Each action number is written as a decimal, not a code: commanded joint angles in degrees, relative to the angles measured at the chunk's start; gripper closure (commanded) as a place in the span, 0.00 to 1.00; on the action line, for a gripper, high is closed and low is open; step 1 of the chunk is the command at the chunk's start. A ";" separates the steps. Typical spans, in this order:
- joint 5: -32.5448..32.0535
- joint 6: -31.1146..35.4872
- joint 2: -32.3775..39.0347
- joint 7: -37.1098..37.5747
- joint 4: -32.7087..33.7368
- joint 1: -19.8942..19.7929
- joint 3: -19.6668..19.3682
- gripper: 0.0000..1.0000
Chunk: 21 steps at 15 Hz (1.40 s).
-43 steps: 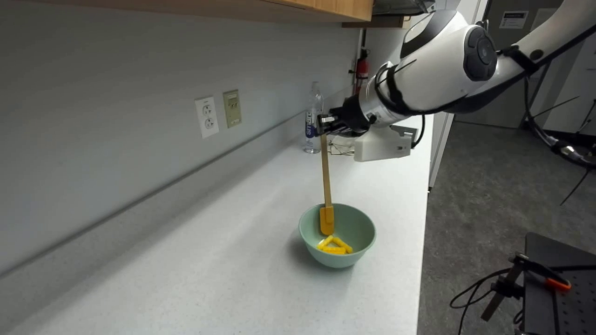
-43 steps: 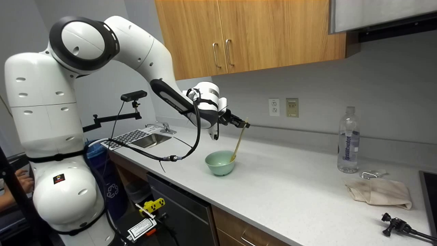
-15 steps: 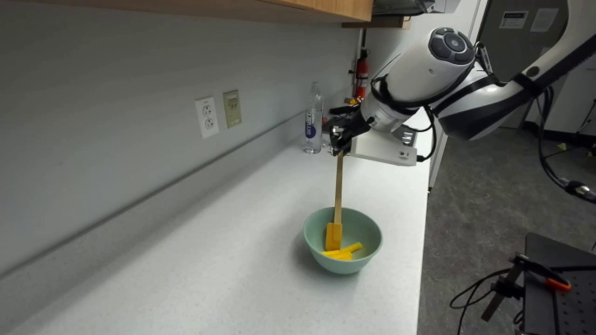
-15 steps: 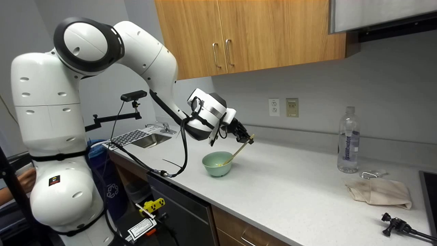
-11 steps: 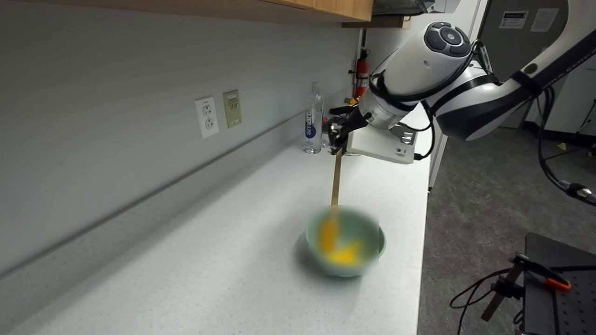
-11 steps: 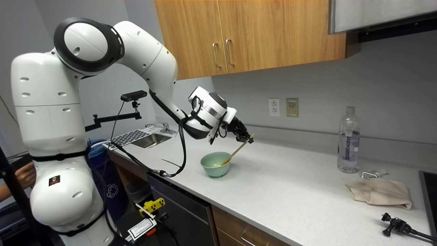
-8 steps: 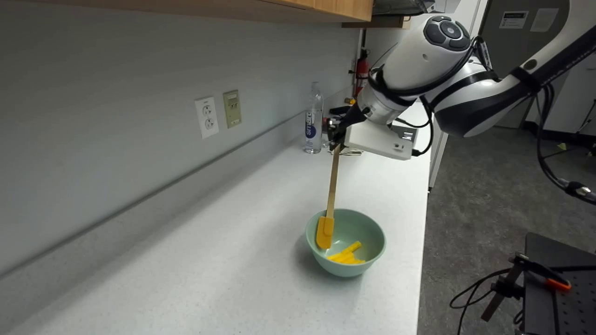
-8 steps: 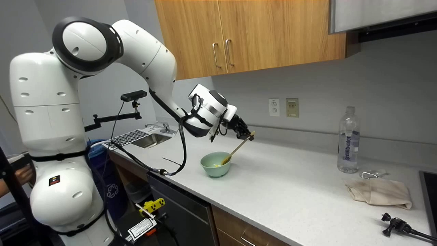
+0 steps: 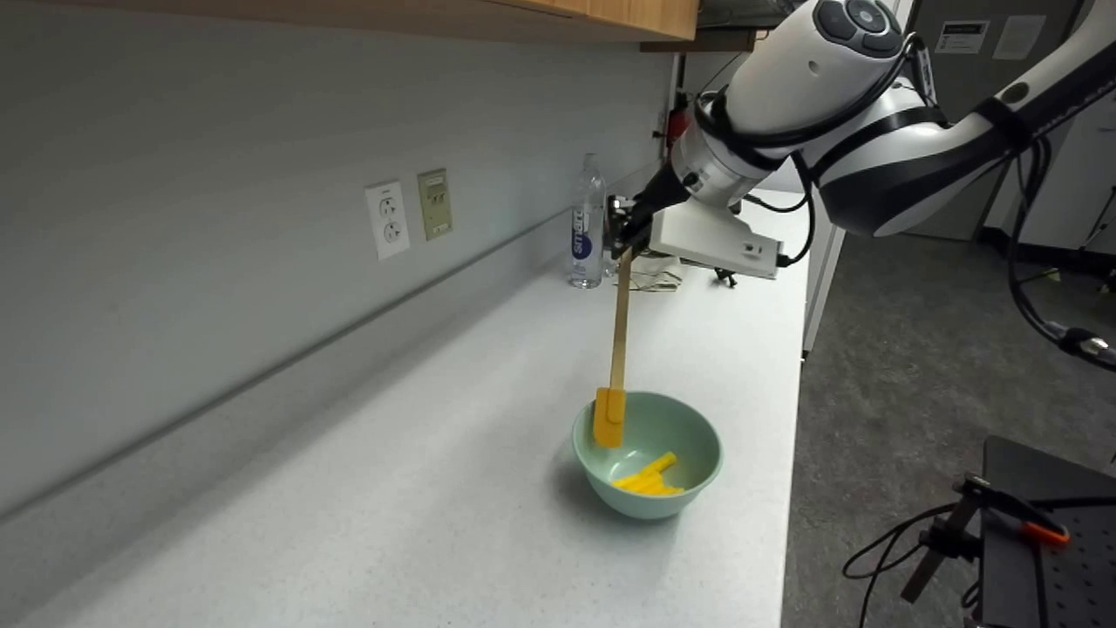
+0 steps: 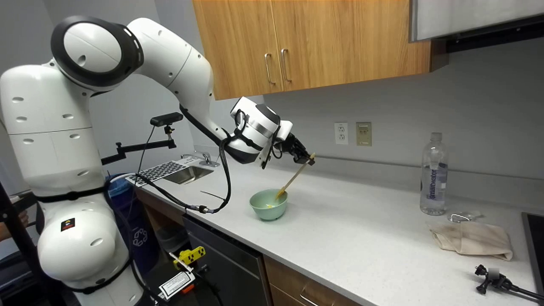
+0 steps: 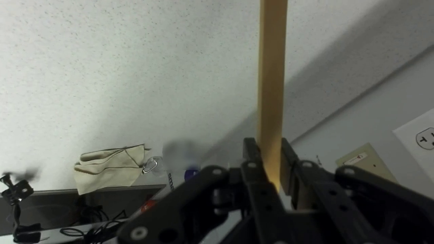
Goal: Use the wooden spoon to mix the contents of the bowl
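Currently my end effector pinches the wooden spoon; in an exterior view its head reaches into the bowl at left, apart from the contents

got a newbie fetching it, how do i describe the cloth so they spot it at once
Find the white counter below the wooden cabinet. A clear bottle stands on it, and the cloth lies close by. Beige and folded, it is the only fabric there, unlike the bottle and the black mount.
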 commanded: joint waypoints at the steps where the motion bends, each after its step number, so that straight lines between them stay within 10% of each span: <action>1: 4.33 1.63 -2.09 -6.28 -3.52 -0.49 0.81 0.96; 7: 5.93 2.25 -1.18 -8.57 -5.48 -0.12 2.04 0.96; 9: 6.86 2.16 -1.25 -9.38 -5.59 -0.21 2.49 0.57; 16: 16.62 2.27 -2.62 -18.05 -7.06 -0.98 3.48 0.05; 21: 39.47 0.89 -6.70 -39.61 -11.86 -2.58 8.59 0.00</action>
